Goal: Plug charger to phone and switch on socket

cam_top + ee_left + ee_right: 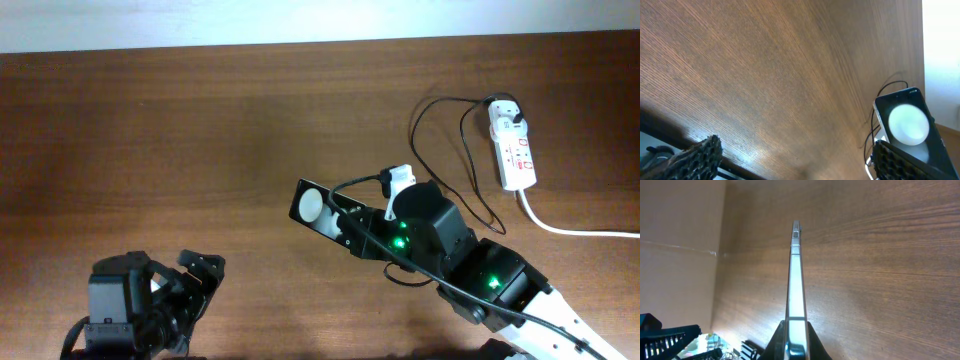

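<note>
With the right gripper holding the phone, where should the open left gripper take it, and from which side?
Probably its free end, across the long edges, coming from the robot's left: the phone sticks out that way past the right gripper, which pinches its flat faces.

Dark wooden table (200, 130), pale strip (300, 20) beyond.

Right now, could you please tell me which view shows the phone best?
The left wrist view: the phone shows its glossy face large and close. Overhead shows it small and partly covered; the right wrist view sees only its thin edge.
</note>
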Controlling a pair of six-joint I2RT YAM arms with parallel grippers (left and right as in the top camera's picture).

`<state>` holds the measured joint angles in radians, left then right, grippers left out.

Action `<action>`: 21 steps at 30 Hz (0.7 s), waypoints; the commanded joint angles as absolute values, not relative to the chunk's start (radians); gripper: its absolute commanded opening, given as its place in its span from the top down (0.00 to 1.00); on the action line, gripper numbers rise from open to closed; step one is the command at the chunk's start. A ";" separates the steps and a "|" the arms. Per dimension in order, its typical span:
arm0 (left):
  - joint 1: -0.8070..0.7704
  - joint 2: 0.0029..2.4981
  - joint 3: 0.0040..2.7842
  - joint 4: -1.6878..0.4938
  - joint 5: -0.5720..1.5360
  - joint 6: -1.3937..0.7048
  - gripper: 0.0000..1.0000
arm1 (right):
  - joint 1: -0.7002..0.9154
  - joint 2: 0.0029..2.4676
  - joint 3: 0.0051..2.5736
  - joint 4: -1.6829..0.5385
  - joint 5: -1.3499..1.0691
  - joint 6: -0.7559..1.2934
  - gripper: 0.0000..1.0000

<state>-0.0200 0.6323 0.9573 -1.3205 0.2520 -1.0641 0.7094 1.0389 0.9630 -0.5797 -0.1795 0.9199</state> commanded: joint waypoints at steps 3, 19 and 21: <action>-0.019 0.629 0.949 -1.312 0.323 -1.087 0.01 | 0.706 1.034 0.980 -0.570 -0.166 0.926 0.96; -0.019 0.716 0.796 -1.055 0.363 -1.088 0.01 | 0.706 1.035 0.974 -0.451 -0.173 1.168 0.96; -0.019 0.787 0.795 -1.038 0.363 -1.087 0.01 | 0.706 1.035 0.961 -0.368 -0.204 1.048 0.96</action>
<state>-0.0200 0.7303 0.8032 -1.0592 0.3695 -1.0828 0.7094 1.0412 0.9615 -0.4332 -0.1642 1.1522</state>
